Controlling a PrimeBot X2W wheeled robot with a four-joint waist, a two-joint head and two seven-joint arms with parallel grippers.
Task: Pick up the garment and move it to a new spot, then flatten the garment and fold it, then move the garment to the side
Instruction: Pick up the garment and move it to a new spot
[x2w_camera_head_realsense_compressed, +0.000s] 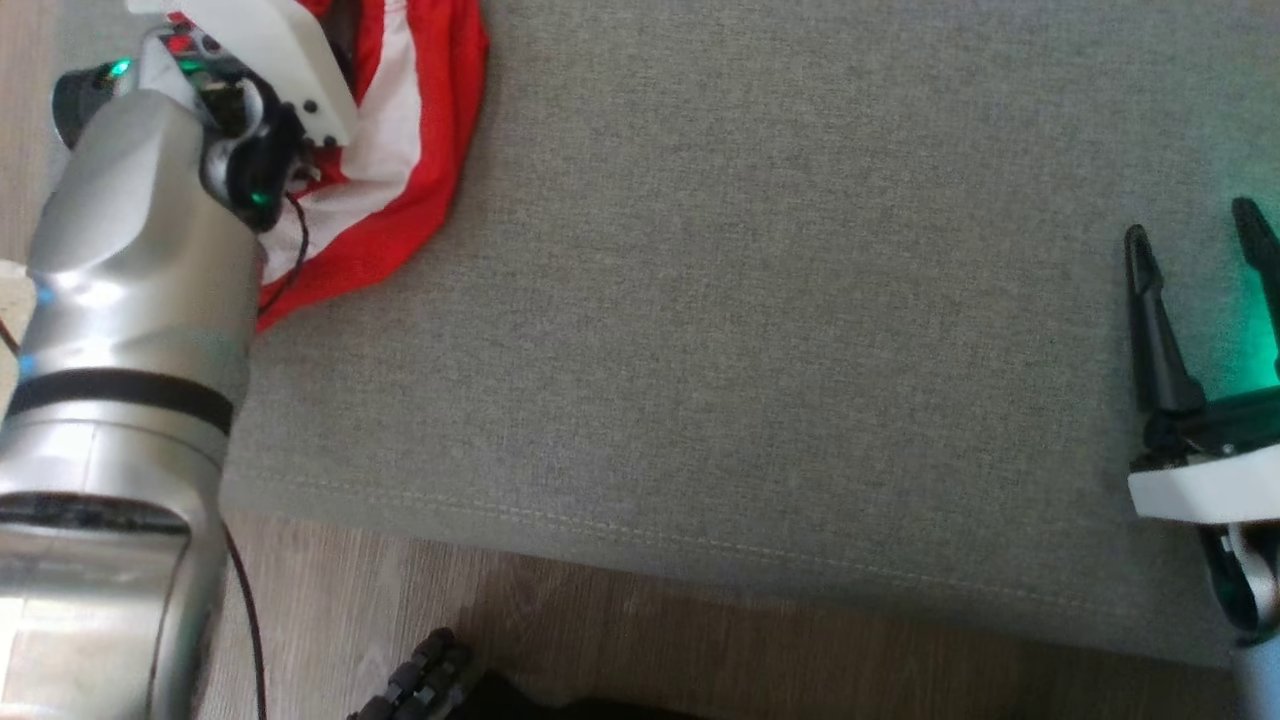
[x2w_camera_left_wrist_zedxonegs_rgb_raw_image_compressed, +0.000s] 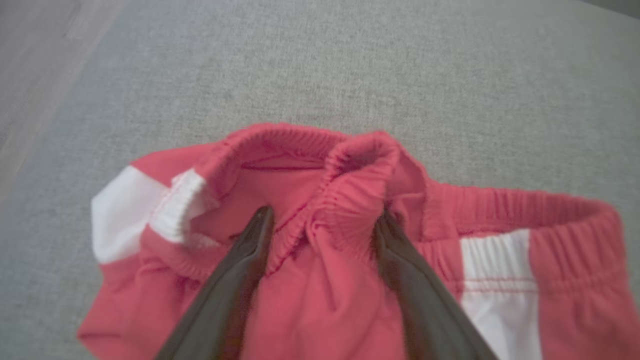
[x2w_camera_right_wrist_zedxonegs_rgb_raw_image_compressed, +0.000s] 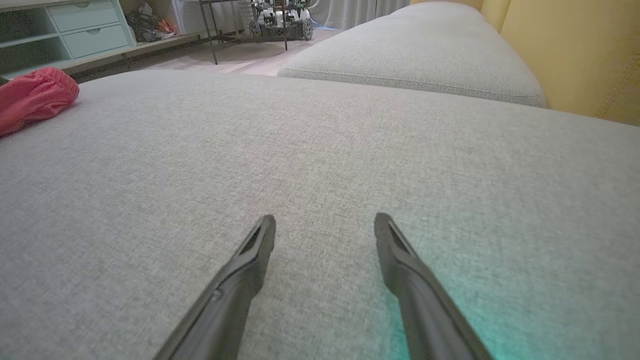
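The garment (x2w_camera_head_realsense_compressed: 420, 120) is a crumpled red piece with white panels and an elastic waistband, lying at the far left of the grey sofa seat (x2w_camera_head_realsense_compressed: 750, 300). My left gripper (x2w_camera_left_wrist_zedxonegs_rgb_raw_image_compressed: 324, 220) is down on it, open, its two dark fingers straddling a bunched fold of the red waistband (x2w_camera_left_wrist_zedxonegs_rgb_raw_image_compressed: 350, 180). In the head view the pale left forearm (x2w_camera_head_realsense_compressed: 130, 300) and white wrist housing cover part of the cloth. Far to the right, my right gripper (x2w_camera_head_realsense_compressed: 1190, 222) hovers open over bare cushion, nothing between its fingers (x2w_camera_right_wrist_zedxonegs_rgb_raw_image_compressed: 260, 250). The garment (x2w_camera_right_wrist_zedxonegs_rgb_raw_image_compressed: 35, 97) appears small at that view's left edge.
The seat's front edge runs along the wooden floor (x2w_camera_head_realsense_compressed: 700, 640). A second grey cushion (x2w_camera_right_wrist_zedxonegs_rgb_raw_image_compressed: 415, 50) and a yellow backrest (x2w_camera_right_wrist_zedxonegs_rgb_raw_image_compressed: 575, 50) lie beyond the right gripper. A pale cabinet with drawers (x2w_camera_right_wrist_zedxonegs_rgb_raw_image_compressed: 75, 25) stands across the room. A dark ribbed object (x2w_camera_head_realsense_compressed: 430, 680) sits on the floor.
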